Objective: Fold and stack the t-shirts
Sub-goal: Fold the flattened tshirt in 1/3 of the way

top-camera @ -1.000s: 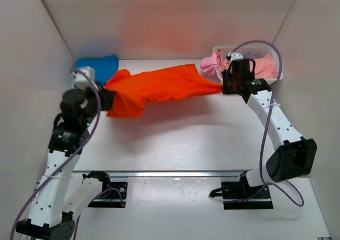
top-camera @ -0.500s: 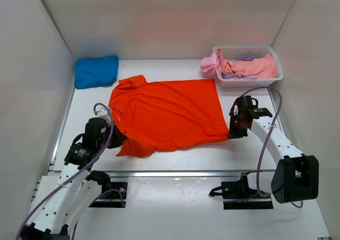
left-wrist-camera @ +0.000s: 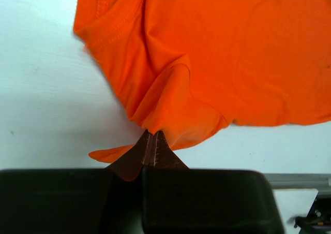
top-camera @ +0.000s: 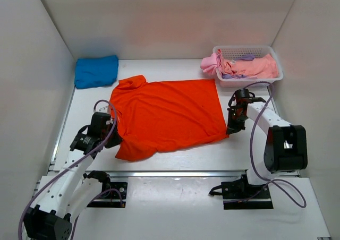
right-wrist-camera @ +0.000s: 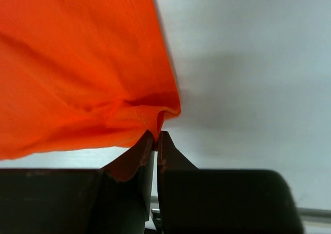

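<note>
**Left gripper** (left-wrist-camera: 150, 136): jaws closed tight, tips meeting, pinched on a bunched fold of the orange shirt (top-camera: 167, 115) at its near sleeve. A small tongue of cloth sticking out just left of the tips.

**Right gripper** (right-wrist-camera: 156, 135): jaws closed to a hairline gap, clamped on the near hem corner of the orange shirt. Cloth puckered right at the tips.

**Orange shirt**: spread flat on the table (top-camera: 175, 157), stretched between the two pairs of jaws.
- Collar just beyond and to the left of the left jaws.
- Hem edge running away from the right jaws toward the far wall.
- Creased around the left pinch, smoother across the body.
- Near edge lying on the table between the two grips.

**Blue shirt** (top-camera: 96, 71): folded into a pad in the far left corner, well beyond the left jaws. Apart from the orange shirt, close to its far sleeve.

**Basket** (top-camera: 239, 51): white lattice, in the far right corner, well beyond the right jaws. Near the orange shirt's far hem corner, not touching it.

**Pink shirts** (top-camera: 257, 67): crumpled inside the basket, one lobe hanging over its left rim on the side toward the orange shirt.

**Lilac shirt** (top-camera: 229, 76): a small patch showing among the pink at the basket's front. Too little visible to tell its lie.

**Cable** (top-camera: 255, 144): looped beside the right arm, behind the right jaws, off the cloth.
</note>
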Controlling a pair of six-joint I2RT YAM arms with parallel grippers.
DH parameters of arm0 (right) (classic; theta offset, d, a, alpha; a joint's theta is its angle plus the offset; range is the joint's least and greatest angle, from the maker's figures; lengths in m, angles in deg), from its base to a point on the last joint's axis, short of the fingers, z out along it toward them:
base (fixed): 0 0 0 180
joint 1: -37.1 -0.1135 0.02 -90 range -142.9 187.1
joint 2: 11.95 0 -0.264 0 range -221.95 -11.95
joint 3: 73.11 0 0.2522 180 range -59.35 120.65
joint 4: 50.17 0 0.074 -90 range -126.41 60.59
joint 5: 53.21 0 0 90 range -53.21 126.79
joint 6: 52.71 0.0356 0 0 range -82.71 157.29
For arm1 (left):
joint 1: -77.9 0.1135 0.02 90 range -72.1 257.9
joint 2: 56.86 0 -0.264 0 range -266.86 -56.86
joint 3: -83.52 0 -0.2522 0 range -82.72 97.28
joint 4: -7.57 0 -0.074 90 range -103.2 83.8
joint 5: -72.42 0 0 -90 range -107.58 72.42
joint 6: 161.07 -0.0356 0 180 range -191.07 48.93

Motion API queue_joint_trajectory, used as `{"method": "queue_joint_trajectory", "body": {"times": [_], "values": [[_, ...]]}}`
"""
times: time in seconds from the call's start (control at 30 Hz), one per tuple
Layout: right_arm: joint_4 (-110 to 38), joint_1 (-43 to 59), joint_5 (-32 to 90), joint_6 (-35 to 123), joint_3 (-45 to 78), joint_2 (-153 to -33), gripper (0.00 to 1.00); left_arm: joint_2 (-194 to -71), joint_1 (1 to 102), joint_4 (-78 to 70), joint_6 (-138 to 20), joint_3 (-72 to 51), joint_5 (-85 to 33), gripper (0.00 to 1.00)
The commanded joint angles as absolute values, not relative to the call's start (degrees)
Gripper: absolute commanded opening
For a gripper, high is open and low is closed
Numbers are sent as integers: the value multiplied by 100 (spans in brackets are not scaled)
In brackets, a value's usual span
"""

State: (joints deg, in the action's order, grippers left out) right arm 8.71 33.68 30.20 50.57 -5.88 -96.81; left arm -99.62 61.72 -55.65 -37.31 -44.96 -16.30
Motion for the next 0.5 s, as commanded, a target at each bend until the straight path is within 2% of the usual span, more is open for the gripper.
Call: {"method": "queue_joint_trajectory", "body": {"times": [0.0,0.47], "values": [[595,3288,2880,4933,-145,-10035,0,-10237,6243,-5357,-3767,-4054,-1320,0],[657,3262,2809,4863,1192,-11276,0,-11609,6929,-4645,-4338,-3421,-1020,0]]}}
